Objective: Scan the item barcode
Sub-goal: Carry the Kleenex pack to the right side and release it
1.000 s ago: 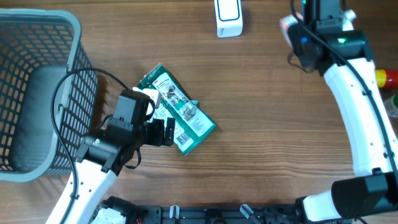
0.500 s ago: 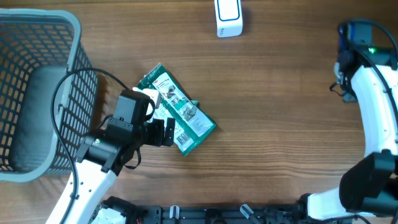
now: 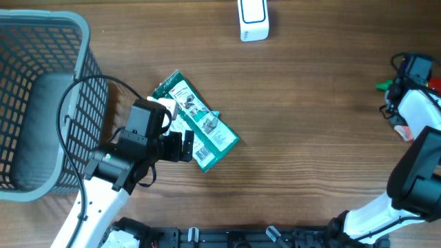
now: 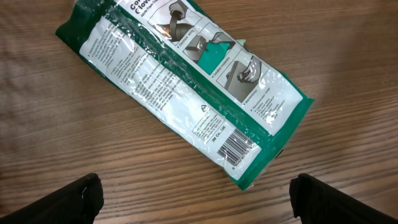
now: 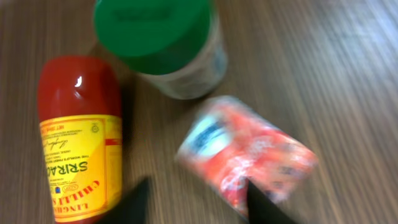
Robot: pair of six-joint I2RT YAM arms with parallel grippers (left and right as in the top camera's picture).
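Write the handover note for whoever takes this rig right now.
Left hand: open, over the green packet, not gripping it.
Right hand: open, blurred, above the red packet beside the sauce bottle and the green-lidded jar.
Green packet lies flat mid-table, barcode facing up; white scanner at the far edge.
Done: green packet not yet picked up.
To do: grasp it, show its barcode to the scanner.
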